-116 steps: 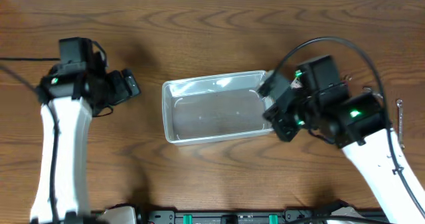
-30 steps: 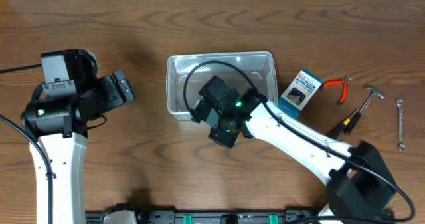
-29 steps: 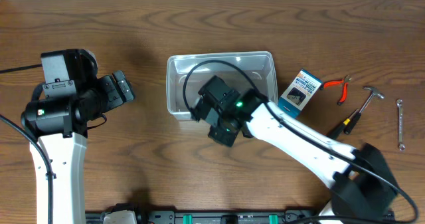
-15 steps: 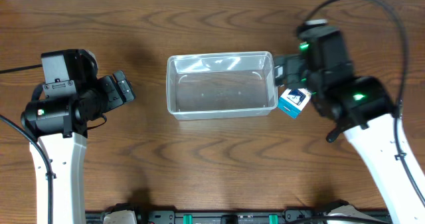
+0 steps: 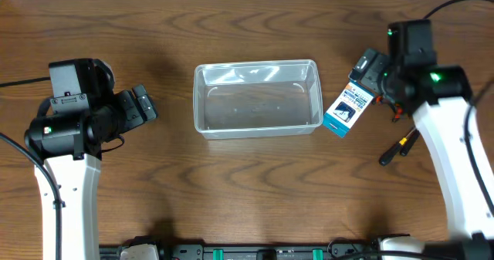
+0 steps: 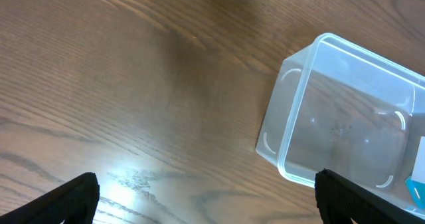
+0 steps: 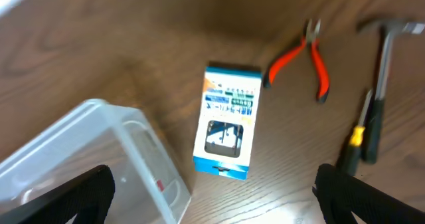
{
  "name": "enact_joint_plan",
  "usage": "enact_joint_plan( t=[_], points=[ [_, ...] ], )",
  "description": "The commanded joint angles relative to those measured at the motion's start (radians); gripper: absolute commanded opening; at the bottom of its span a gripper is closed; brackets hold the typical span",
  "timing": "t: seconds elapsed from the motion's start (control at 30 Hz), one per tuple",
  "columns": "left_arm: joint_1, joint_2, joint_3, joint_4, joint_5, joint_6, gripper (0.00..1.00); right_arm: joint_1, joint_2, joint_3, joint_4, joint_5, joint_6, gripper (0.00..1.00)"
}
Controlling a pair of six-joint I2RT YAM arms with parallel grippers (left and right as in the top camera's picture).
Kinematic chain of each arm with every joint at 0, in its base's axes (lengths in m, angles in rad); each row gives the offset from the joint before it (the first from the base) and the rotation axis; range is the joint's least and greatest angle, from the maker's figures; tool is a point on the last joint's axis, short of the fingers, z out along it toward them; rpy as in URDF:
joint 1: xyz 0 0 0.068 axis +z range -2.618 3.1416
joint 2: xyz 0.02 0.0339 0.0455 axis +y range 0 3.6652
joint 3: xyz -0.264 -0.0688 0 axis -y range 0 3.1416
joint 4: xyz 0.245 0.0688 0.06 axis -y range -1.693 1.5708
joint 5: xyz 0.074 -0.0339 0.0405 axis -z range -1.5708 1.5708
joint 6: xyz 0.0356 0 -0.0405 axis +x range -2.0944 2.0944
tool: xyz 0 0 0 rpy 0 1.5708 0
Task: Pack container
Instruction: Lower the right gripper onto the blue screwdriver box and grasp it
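Observation:
The container (image 5: 200, 99) is a clear plastic bin standing empty at the table's middle; its near corner shows in the left wrist view (image 6: 293, 115) and in the right wrist view (image 7: 125, 139). My right gripper (image 5: 366, 79) hovers open and empty to the container's right, above a small blue-and-white box (image 5: 346, 112). In the right wrist view that box (image 7: 227, 121) lies flat between my right gripper's (image 7: 216, 207) wide-spread fingers (image 7: 70, 197). My left gripper (image 5: 151, 104) is open and empty, left of the container, with bare wood between its fingers (image 6: 66, 201).
Right of the box lie red-handled pliers (image 7: 307, 56), a hammer (image 7: 385, 48) and a yellow-and-black screwdriver (image 7: 362, 136). In the overhead view the screwdriver (image 5: 396, 150) shows below my right arm, which covers most of the other tools. The table's back edge runs along the top.
My right arm swung from the container's front side across to its right, over the box, and its jaws went from nearly shut to wide open. The left arm rose a little.

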State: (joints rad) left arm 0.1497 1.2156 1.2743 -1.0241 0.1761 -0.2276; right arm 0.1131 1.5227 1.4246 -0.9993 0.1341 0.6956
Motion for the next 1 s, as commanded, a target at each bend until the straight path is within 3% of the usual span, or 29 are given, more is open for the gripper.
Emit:
enact_joint_plan(
  t=[0.0, 0.37, 0.63, 0.97],
  points=[
    [0.002, 0.001, 0.018, -0.008, -0.013, 0.018, 0.96, -0.013, 0.084, 0.0, -0.003, -0.043, 0.07, 0.99],
    [0.002, 0.001, 0.018, -0.015, -0.013, 0.018, 0.96, -0.071, 0.277, 0.029, 0.021, -0.099, 0.073, 0.99],
    [0.002, 0.001, 0.018, -0.015, -0.013, 0.018, 0.96, -0.116, 0.38, 0.077, 0.018, -0.169, -0.041, 0.99],
    [0.002, 0.001, 0.018, -0.015, -0.013, 0.018, 0.96, -0.112, 0.486, 0.101, 0.02, -0.169, -0.047, 0.99]
  ],
)
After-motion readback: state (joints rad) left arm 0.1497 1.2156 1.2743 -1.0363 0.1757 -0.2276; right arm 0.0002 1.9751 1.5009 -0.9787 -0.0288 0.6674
